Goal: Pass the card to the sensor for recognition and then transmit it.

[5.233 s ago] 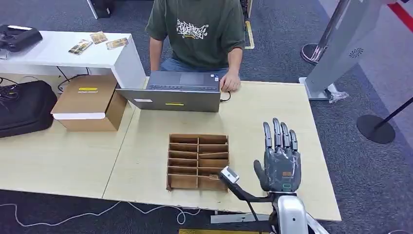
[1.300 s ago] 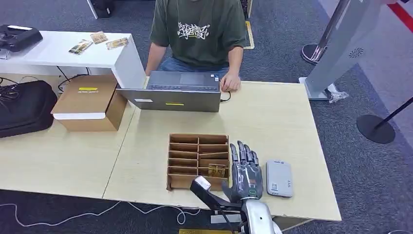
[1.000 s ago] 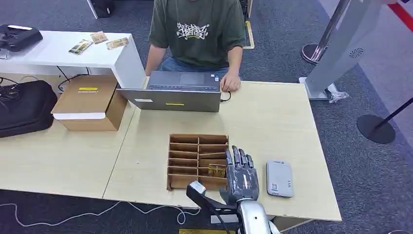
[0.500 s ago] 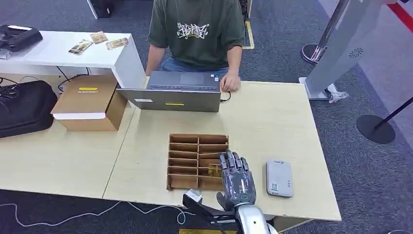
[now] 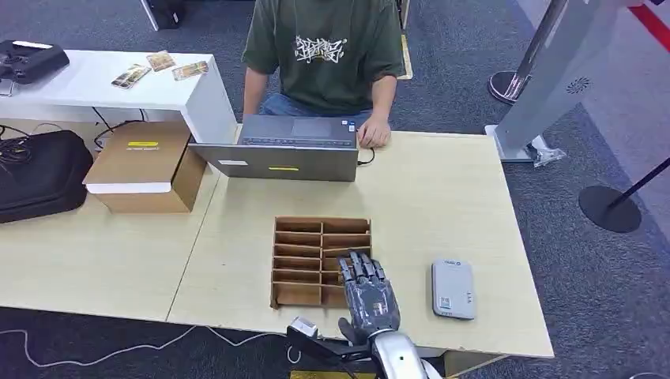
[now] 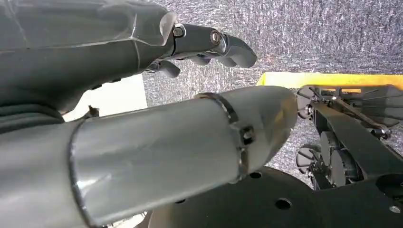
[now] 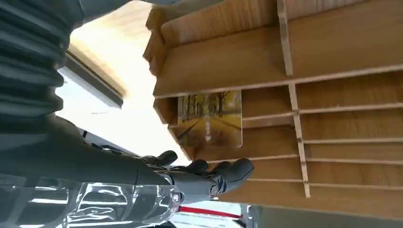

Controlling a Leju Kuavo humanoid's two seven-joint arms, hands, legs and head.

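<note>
A card (image 7: pixel 209 118) printed with a yellow tree avenue stands in a slot of the brown cardboard organizer (image 7: pixel 332 85). In the head view my right hand (image 5: pixel 367 296) hovers flat over the near right column of the organizer (image 5: pixel 304 260) and covers that slot. In the right wrist view the right hand (image 7: pixel 119 190) has its fingers (image 7: pixel 223 175) stretched out beside the card, holding nothing. The grey sensor (image 5: pixel 453 288) lies flat on the table to the right of the hand. My left hand (image 6: pixel 119 47) hangs over carpet, empty, its fingers loosely bent.
A person (image 5: pixel 320 47) sits at the far side with a hand (image 5: pixel 373 134) by an open laptop (image 5: pixel 288 150). A cardboard box (image 5: pixel 146 166) and a black bag (image 5: pixel 39 174) lie at the left. Bare wooden table (image 5: pixel 442 197) lies beyond the sensor.
My right hand has moved left and nearer, from beside the sensor to over the organizer's right column. It now covers the card in the head view. The sensor and laptop stay put.
</note>
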